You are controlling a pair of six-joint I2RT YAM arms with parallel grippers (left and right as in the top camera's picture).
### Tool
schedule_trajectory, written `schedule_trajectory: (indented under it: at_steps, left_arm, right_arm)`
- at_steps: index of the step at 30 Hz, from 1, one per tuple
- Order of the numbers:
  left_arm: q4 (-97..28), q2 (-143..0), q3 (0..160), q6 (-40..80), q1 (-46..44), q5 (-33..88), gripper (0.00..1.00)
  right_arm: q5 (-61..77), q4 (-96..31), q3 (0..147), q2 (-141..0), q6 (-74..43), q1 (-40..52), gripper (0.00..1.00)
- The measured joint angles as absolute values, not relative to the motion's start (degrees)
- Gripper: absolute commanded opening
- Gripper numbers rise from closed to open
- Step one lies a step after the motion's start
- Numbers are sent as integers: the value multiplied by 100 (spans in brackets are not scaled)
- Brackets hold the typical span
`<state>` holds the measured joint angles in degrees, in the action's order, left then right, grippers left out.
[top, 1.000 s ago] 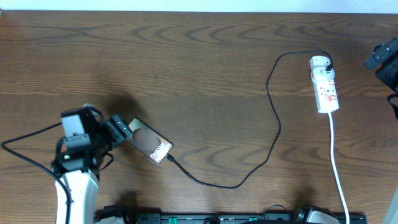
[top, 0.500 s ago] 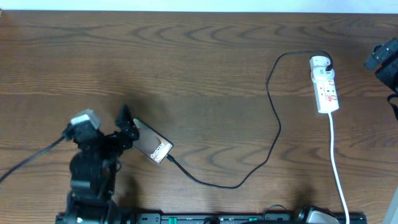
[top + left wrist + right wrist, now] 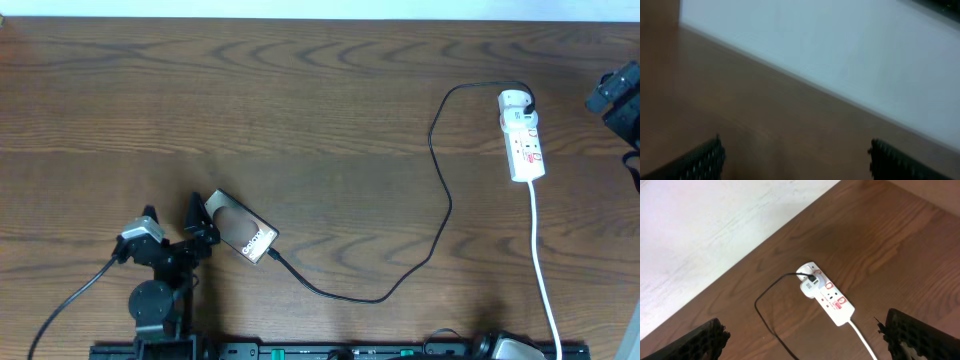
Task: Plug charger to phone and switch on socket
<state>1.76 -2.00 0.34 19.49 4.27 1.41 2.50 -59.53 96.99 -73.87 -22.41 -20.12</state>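
Note:
The phone [image 3: 243, 229] lies at an angle on the wooden table at the front left. The charger [image 3: 440, 215], a thin black cable, meets the phone's right end with its tip [image 3: 272, 256] and loops across to the socket [image 3: 523, 137] at the back right. My left gripper [image 3: 172, 211] stands open just left of the phone, holding nothing; its blurred wrist view shows only table and pale wall between the left gripper's [image 3: 797, 161] fingers. My right gripper [image 3: 803, 328] hangs open high above the socket [image 3: 827, 298], where the charger [image 3: 765, 316] is plugged in.
The socket's white cord [image 3: 542, 270] runs to the table's front edge. A dark part of the right arm [image 3: 616, 96] shows at the right border. A black rail [image 3: 330, 351] lines the front edge. A pale wall [image 3: 700, 235] stands behind the table.
My left arm has risen a little and turned, its fingers staying beside the phone's left end. Phone, cable, socket and right arm have not moved.

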Motion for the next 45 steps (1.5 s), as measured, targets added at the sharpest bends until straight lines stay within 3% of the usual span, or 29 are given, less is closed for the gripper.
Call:
schedule_trajectory:
  at_steps: [45]
  left_arm:
    - [-145, -156, 89, 1645, 580, 309, 90]
  right_arm:
    - [163, -5822, 9502, -7293, -2303, -1844, 99]
